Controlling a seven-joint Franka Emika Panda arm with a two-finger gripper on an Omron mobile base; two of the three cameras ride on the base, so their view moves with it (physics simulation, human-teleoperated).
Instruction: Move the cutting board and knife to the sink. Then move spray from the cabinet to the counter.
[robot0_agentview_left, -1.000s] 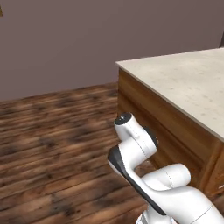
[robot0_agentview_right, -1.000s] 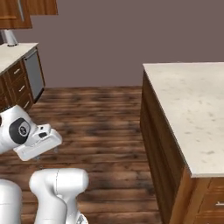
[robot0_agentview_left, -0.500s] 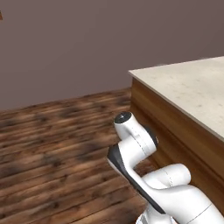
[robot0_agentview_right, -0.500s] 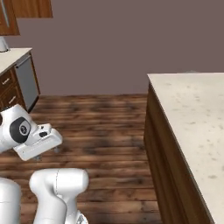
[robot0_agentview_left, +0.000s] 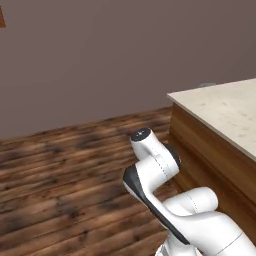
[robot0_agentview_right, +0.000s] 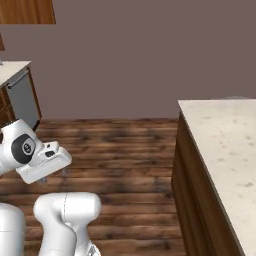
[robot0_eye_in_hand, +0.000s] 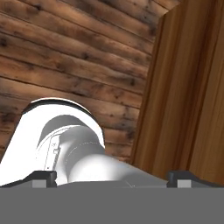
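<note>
Across the lower half of both base views runs a dark plank floor (robot0_agentview_left: 60, 170), the largest thing in sight, with a plain mauve wall (robot0_agentview_right: 130, 55) behind it.

Next in size is the counter (robot0_agentview_right: 220, 145), its cream speckled top entering at 3 o'clock in the right base view and at 2 o'clock in the left one, over brown wooden sides. Its visible top is bare; the cutting board, knife, sink and spray sit somewhere outside these frames, so I cannot place them. A second run of counter with a grey appliance front (robot0_agentview_right: 22, 97) stands at 9 o'clock in the right base view, under a brown wall cabinet (robot0_agentview_right: 27, 11) at 11 o'clock.

The arm is folded low and close to the base, which I judge is a travelling pose while the base repositions toward the work.

Smallest, the gripper (robot0_eye_in_hand: 111, 177): its two dark fingertips (robot0_eye_in_hand: 41, 177) stand far apart at 6 o'clock in the hand view, fully spread, holding and touching nothing, aimed at floor and counter side.
</note>
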